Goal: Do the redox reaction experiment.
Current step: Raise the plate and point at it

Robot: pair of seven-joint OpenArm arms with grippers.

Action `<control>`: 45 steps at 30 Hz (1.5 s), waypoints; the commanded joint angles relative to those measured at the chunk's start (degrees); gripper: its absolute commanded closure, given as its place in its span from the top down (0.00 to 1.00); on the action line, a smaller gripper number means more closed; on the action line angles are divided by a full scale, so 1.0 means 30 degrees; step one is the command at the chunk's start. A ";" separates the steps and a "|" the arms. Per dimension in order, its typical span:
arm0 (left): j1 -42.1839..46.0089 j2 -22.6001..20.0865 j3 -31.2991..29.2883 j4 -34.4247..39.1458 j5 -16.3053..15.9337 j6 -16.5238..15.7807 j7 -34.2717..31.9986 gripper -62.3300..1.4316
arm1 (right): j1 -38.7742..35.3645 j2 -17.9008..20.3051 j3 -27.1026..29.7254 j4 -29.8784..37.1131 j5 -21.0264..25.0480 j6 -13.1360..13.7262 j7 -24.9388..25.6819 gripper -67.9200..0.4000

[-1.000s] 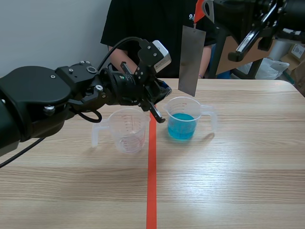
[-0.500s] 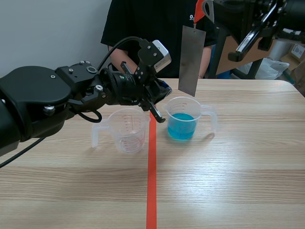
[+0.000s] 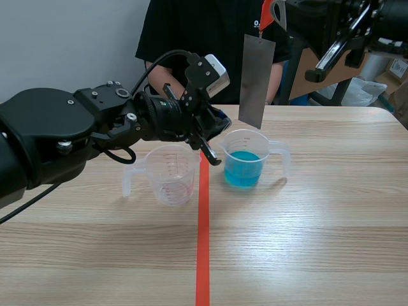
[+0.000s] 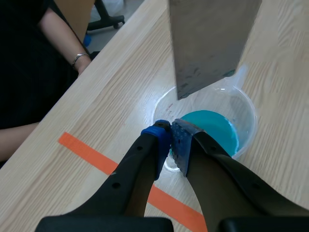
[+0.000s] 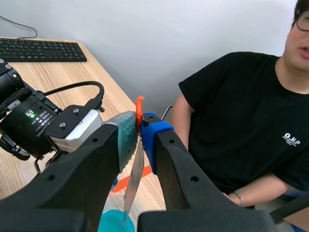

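A clear beaker of blue liquid (image 3: pixel 244 160) stands just right of the red tape line. My left gripper (image 3: pixel 214 144) is at its left rim; in the left wrist view the gripper (image 4: pixel 170 137) is shut with nothing between its pads. A grey metal sheet (image 3: pixel 256 80) hangs upright above that beaker, its lower edge just over the rim, clear of the liquid. It hangs from an orange tab (image 5: pixel 139 107) with my right gripper (image 5: pixel 140 128) shut on it. An empty clear beaker (image 3: pixel 171 173) stands left of the tape.
A person in a black shirt (image 3: pixel 204 38) sits across the table, a forearm (image 4: pixel 63 34) resting near its far edge. A keyboard (image 5: pixel 43 50) lies far off to the left. Bare wooden table (image 3: pixel 306 242) spreads in front of both beakers.
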 commanded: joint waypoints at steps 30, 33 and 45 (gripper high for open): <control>1.5387 -1.6793 -0.7344 0.9092 -0.7592 0.0590 -0.1974 0.10 | 0.0335 0.0095 0.0211 0.0124 0.0291 0.0109 0.0284 0.03; 1.8950 -1.6990 -0.9785 0.9078 -0.7599 0.1734 -0.1974 0.10 | 0.0328 0.0095 0.0211 0.0124 0.0291 0.0109 0.0270 0.03; 2.9325 -1.3478 -1.8418 0.9085 -0.7577 0.2353 -0.2878 0.10 | 0.0342 0.0095 0.0189 0.0124 0.0299 0.0109 0.0313 0.03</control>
